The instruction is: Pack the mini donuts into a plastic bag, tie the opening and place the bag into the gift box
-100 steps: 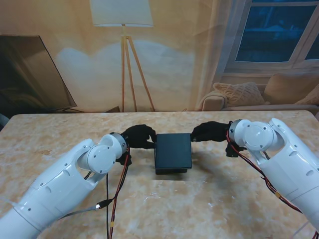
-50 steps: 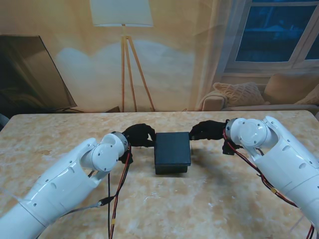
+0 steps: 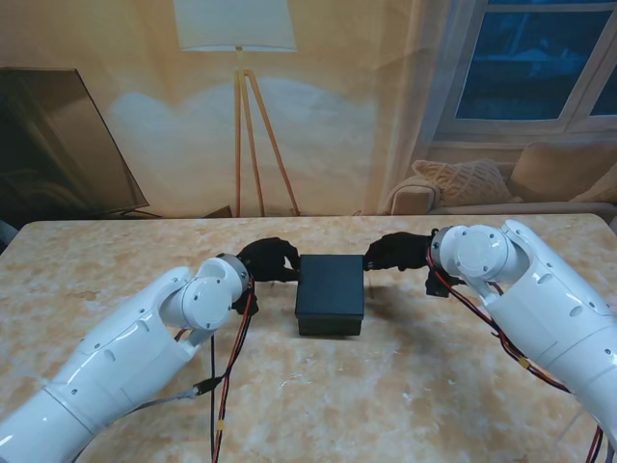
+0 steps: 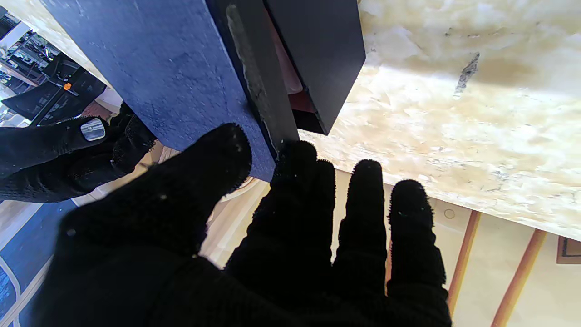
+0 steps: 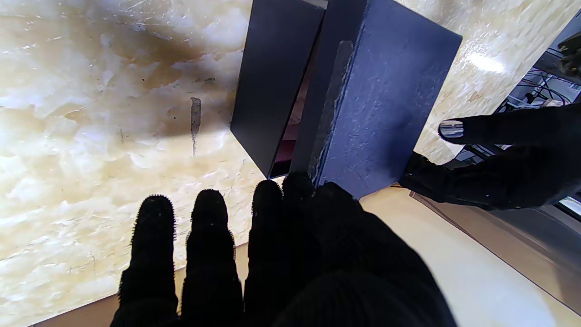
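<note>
A dark gift box [image 3: 330, 294] stands at the middle of the marble table [image 3: 415, 386]. Its textured lid [image 4: 172, 68] sits over the smooth base [image 4: 317, 50], with a gap showing something pink and red [image 4: 290, 84] inside; what it is I cannot tell. My left hand [image 3: 268, 260] pinches the lid's far left corner, thumb [image 4: 218, 154] on top. My right hand [image 3: 395, 253] grips the far right corner the same way. In the right wrist view the lid [image 5: 381, 113] and base [image 5: 272, 86] show beside my right hand [image 5: 281, 254]. No donuts or bag are visible.
Red and black cables [image 3: 227, 357] hang from my left forearm over the table near me. Behind the far table edge stand a floor lamp [image 3: 241, 106], a dark panel [image 3: 58, 145] and a sofa [image 3: 501, 188].
Both hands and the lid have shifted slightly to my left and away from me. The box top now looks squarer over the base.
</note>
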`<control>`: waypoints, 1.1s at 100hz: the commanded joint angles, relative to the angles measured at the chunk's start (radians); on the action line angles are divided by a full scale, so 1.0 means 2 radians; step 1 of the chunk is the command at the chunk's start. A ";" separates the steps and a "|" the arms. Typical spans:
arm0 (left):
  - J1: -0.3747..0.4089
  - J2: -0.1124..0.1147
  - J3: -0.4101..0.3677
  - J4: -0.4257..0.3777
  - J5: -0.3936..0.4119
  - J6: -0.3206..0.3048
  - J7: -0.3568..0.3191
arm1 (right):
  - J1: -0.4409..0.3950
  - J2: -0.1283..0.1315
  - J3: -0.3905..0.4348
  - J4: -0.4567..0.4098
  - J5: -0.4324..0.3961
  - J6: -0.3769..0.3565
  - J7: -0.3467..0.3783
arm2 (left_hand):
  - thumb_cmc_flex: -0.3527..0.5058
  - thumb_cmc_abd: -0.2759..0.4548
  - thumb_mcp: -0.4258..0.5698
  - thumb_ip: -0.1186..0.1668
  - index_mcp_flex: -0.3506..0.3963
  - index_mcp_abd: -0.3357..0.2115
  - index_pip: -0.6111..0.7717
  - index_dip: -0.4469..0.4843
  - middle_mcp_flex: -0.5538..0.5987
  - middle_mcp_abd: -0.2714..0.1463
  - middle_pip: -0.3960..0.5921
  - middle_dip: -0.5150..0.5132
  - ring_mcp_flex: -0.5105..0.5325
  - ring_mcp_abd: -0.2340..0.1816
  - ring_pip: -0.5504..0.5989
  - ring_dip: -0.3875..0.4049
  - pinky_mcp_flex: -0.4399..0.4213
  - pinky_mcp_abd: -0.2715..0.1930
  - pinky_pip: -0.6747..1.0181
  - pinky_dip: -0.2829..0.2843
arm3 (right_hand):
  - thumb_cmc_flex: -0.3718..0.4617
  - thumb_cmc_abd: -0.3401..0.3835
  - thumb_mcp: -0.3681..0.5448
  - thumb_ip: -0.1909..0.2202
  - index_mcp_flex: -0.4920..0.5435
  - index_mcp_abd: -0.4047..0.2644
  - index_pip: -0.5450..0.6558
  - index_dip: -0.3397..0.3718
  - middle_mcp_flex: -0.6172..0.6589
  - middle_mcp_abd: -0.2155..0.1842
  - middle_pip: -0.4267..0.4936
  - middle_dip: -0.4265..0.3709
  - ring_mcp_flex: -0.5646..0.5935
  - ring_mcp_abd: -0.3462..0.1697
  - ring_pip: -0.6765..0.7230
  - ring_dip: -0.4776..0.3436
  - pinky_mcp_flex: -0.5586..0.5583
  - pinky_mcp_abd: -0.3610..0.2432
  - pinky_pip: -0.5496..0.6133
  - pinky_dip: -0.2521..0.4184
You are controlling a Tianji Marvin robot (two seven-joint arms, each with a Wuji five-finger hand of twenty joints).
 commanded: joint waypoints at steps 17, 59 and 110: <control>-0.004 -0.006 0.003 -0.005 -0.004 -0.001 -0.008 | 0.006 -0.010 -0.010 0.007 0.002 0.006 0.004 | -0.001 0.006 0.002 -0.008 -0.041 -0.085 -0.048 -0.008 -0.004 -0.025 0.006 0.001 -0.004 0.006 -0.002 0.002 -0.007 0.001 0.005 0.012 | 0.023 0.014 -0.008 -0.006 -0.034 -0.101 -0.059 -0.024 -0.006 -0.021 0.000 0.002 0.000 0.004 -0.001 0.013 -0.005 0.002 0.002 0.008; -0.016 -0.011 0.019 0.014 -0.017 0.009 -0.007 | 0.007 -0.011 -0.018 0.014 0.004 0.014 0.004 | 0.000 0.009 0.001 -0.007 -0.044 -0.079 -0.055 -0.011 -0.014 -0.020 0.004 0.001 -0.004 0.008 0.002 0.005 -0.007 0.002 0.006 0.012 | 0.023 0.013 -0.011 -0.006 -0.034 -0.100 -0.060 -0.024 -0.006 -0.020 0.001 0.002 0.000 0.004 -0.001 0.013 -0.007 0.002 0.002 0.009; -0.017 -0.013 0.024 0.021 -0.021 0.013 -0.004 | 0.012 -0.013 -0.030 0.022 0.011 0.019 0.001 | 0.000 0.009 0.001 -0.007 -0.044 -0.075 -0.059 -0.012 -0.017 -0.015 0.004 0.001 -0.004 0.010 0.002 0.006 -0.006 0.003 0.007 0.012 | 0.021 0.013 -0.012 -0.006 -0.034 -0.100 -0.061 -0.023 -0.007 -0.020 0.000 0.002 0.000 0.004 -0.001 0.014 -0.006 0.003 0.001 0.011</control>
